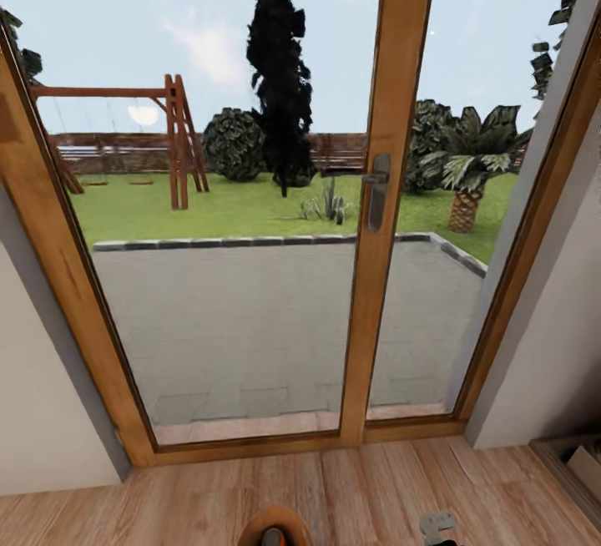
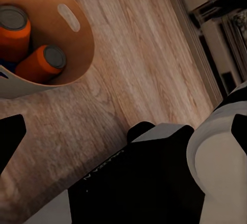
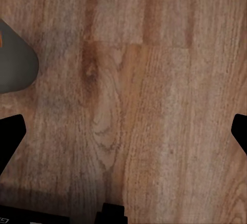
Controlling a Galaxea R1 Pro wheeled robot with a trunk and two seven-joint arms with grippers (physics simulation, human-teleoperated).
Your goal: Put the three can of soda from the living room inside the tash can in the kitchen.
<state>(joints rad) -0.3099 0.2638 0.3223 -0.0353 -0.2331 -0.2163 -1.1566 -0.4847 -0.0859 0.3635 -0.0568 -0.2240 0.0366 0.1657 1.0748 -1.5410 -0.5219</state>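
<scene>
The trash can [image 2: 77, 54] stands on the wood floor, pale grey outside and brown-orange inside. Two orange soda cans [image 2: 41, 62] with grey tops lie inside it, one [image 2: 13, 31] beside the other. A sliver of blue [image 2: 3, 68] shows under them, too little to tell what it is. My left gripper [image 2: 123, 136] is open above the floor beside the bin, holding nothing. My right gripper [image 3: 123, 136] is open over bare floor, with the bin's grey wall [image 3: 13, 59] off to one side. The bin's rim [image 1: 271, 523] peeks in at the head view's bottom edge.
Wood-framed glass garden doors [image 1: 392, 195] with a metal handle [image 1: 377, 191] stand straight ahead, close by. White walls [image 1: 42, 412] flank them on both sides. A low piece of furniture [image 1: 576, 462] sits at the lower right. My own black and white body [image 2: 154, 183] lies below the left gripper.
</scene>
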